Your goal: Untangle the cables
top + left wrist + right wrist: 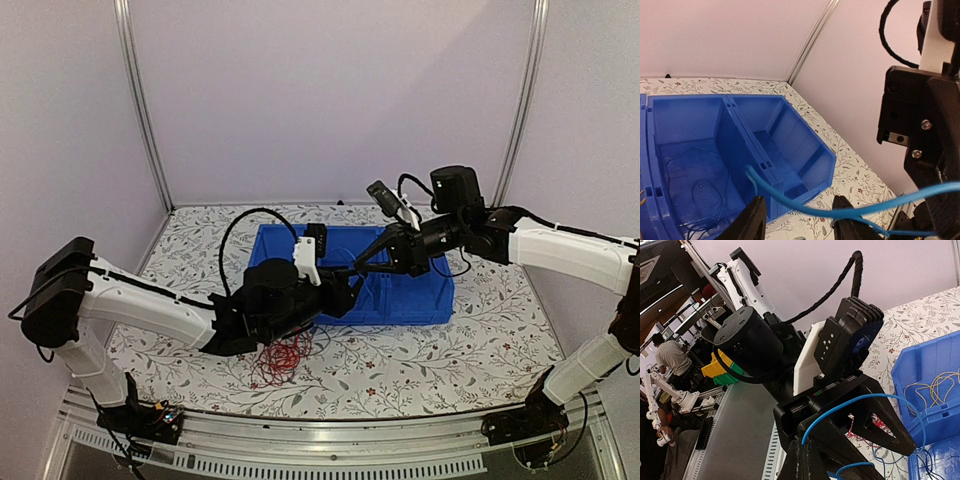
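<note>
Entry: cables, thin sheathed wire in several colours. Location: the red cables (pixel 283 357) are heaped on the table just in front of the bin (pixel 420 300). The yellow cables (pixel 935 385) and a dark blue wire (pixel 695 192) are coiled inside the bin. One blue cable (pixel 775 196) is held up in the air above the bin. Handling, as judged: very light, limp yet springy in the loops, smooth enough to slip, and prone to snag on neighbouring strands; kinks may be set by hard pulls. Hold advised: a free run clear of crossings, pinched at the fingertips. Tools: the right gripper (pixel 807 450) is clenched on the blue cable above the bin. The left gripper (pixel 798 210) is parted, and the blue cable is passed loose between its jaws.
</note>
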